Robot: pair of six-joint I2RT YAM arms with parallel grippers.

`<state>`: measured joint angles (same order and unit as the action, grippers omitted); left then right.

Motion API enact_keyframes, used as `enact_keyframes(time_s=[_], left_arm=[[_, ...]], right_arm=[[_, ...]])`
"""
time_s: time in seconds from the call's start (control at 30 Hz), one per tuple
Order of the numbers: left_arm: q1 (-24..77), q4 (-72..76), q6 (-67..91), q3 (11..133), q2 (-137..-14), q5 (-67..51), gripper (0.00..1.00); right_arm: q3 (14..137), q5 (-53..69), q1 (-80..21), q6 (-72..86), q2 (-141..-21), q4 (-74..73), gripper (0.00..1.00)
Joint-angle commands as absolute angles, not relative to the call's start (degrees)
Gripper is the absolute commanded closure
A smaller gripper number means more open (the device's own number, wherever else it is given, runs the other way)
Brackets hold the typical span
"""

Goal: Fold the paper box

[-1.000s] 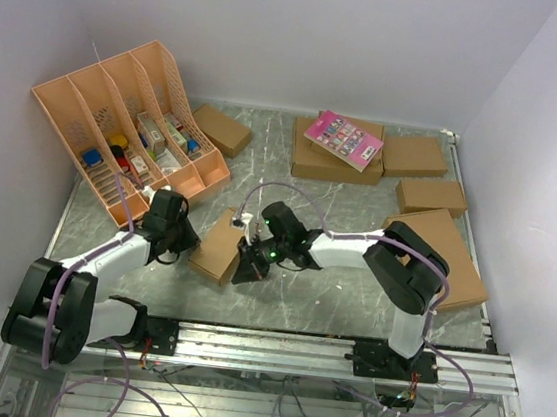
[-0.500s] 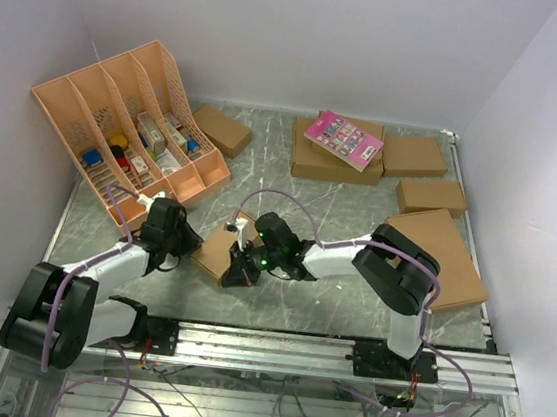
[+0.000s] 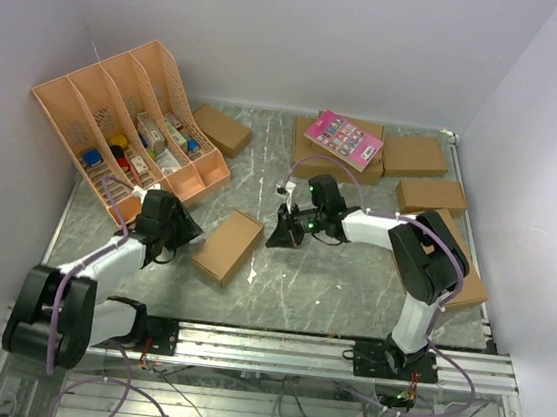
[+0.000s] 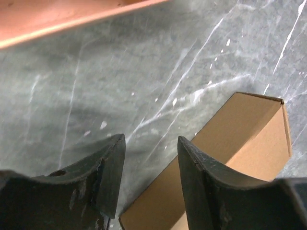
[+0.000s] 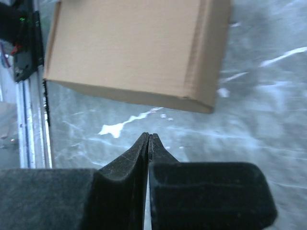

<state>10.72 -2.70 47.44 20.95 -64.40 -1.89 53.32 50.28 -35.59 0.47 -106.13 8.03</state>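
Lying flat on the grey marbled table (image 3: 350,287), the paper box (image 3: 227,247) sits between the two arms, nearer the left one, with its long axis running diagonally from near-left to far-right. It is plain brown cardboard, already shaped into a closed, narrow oblong with sharp straight edges and smooth, unprinted faces. From the right wrist view, the box (image 5: 134,52) shows a broad top panel, and a fold line sets off a narrower strip along one end. From the left wrist view, the box (image 4: 240,143) shows a thin raw cardboard edge running around its far end.

The left gripper (image 3: 191,233) hangs just beside one long side of the box, its fingers (image 4: 108,177) spread apart with bare table and part of the box showing in the gap between them. The right gripper (image 3: 275,238) is on the other side of the box and clearly apart from it, its fingers (image 5: 124,172) pressed tightly together with nothing between them.

An orange file rack (image 3: 127,121) stands at the far left of the table.
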Motion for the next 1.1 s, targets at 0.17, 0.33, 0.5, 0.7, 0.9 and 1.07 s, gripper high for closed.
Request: enact_keyframes(time_s=[0.17,0.33,0.5,0.7,0.9,1.07], left_arm=[[9.58,12.30,41.18,27.80,-82.56,-14.82,0.48],[9.35,8.31,39.73,28.47,-79.51,-12.53,0.48],[7.50,-5.52,35.91,33.22,-64.38,-3.18,0.41],[7.38,-9.52,28.91,45.74,-50.39,-6.42,0.16],[7.38,-2.35,29.48,60.68,-51.83,-18.58,0.06],[7.38,-6.42,32.23,76.65,-58.47,-23.78,0.06]], right_arm=[[65.78,48.68,-34.54,-6.00,-114.16,-1.87,0.98],[68.25,48.61,-34.18,-8.48,-114.32,-5.51,0.97],[69.21,43.35,-29.95,-19.26,-104.72,-14.93,0.96],[77.22,34.73,-21.46,-29.70,-90.26,-25.68,0.48],[89.66,31.42,-14.25,-23.47,-82.92,-28.81,0.00],[104.77,22.51,-8.91,-9.82,-81.85,-30.96,0.00]])
